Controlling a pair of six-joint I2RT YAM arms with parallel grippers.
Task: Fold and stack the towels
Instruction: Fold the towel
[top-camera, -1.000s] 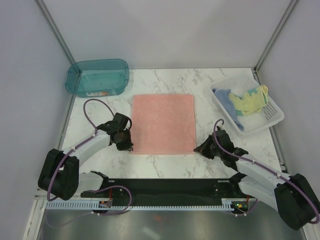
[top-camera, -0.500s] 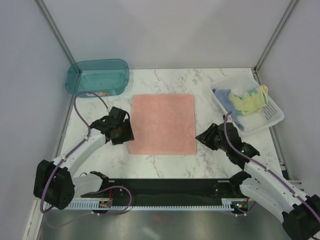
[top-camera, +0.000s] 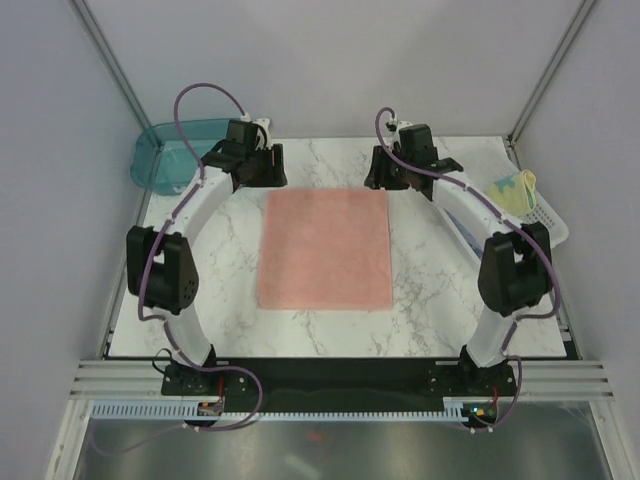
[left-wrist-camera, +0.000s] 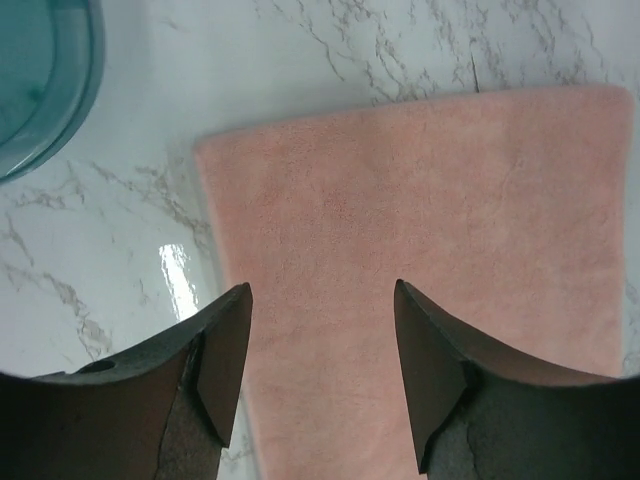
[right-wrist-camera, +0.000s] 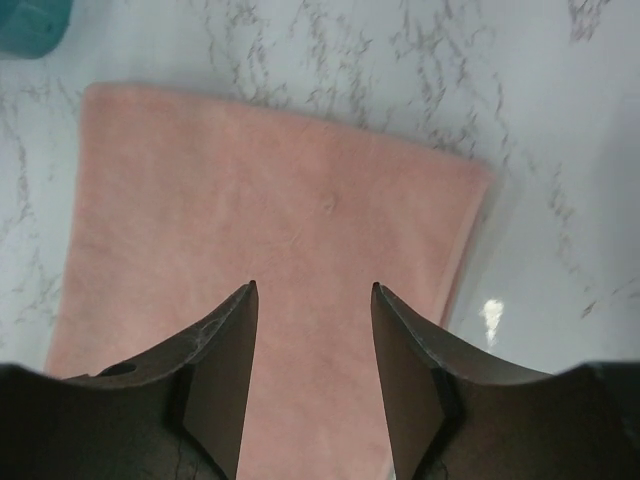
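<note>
While hanging above the far corners of the salmon-pink towel, parted and empty: left gripper, right gripper.
Flat at the middle of the desk, long axis near edge to far edge; one far corner beneath each, neither nearer.

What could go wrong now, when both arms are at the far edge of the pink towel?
The left gripper and right gripper hover open near the far corners of the pink towel; uneven pinches may give a skewed fold. The left arm passes close to the teal bin and might knock it.
</note>
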